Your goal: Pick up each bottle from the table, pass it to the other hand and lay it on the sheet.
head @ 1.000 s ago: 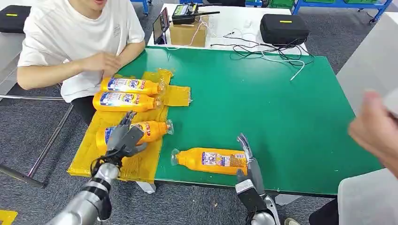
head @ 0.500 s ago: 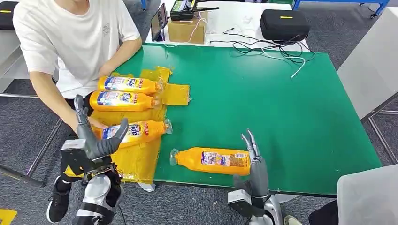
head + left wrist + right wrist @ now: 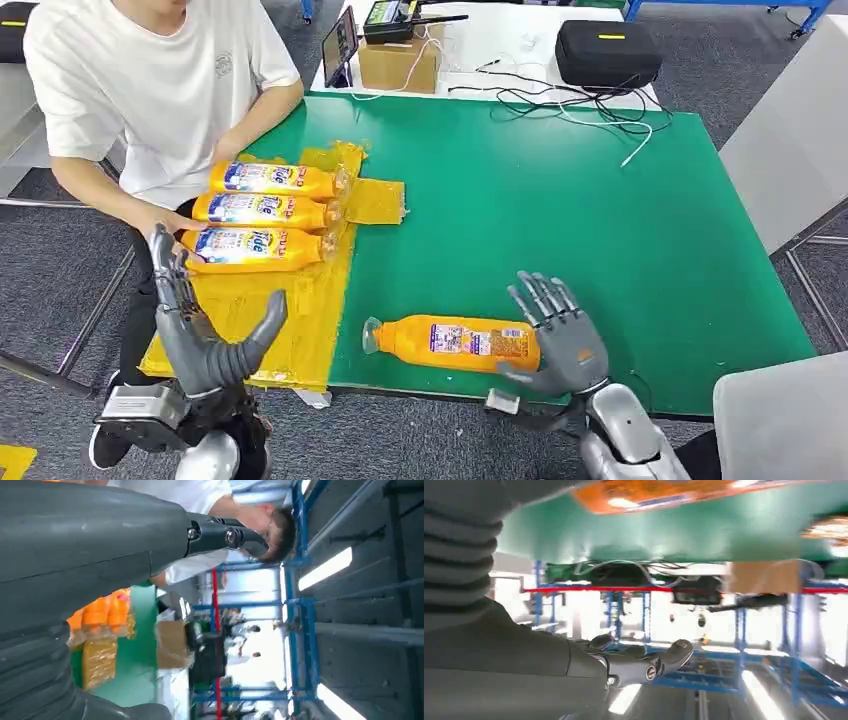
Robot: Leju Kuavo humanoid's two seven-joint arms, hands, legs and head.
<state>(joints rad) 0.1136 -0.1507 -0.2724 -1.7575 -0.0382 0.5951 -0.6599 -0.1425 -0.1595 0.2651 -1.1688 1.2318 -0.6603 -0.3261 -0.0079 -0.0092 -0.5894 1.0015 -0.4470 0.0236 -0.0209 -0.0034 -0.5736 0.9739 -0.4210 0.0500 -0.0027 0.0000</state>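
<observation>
Third bottle point(image 3: 252, 249) now aligned on sheet point(image 3: 290, 320); left hand point(image 3: 205, 335), right hand point(image 3: 560, 335) spread, empty.

Left hand point(image 3: 205, 335) is raised, fingers spread, holding nothing. Right hand point(image 3: 558, 335) is lower, fingers spread, empty.
</observation>
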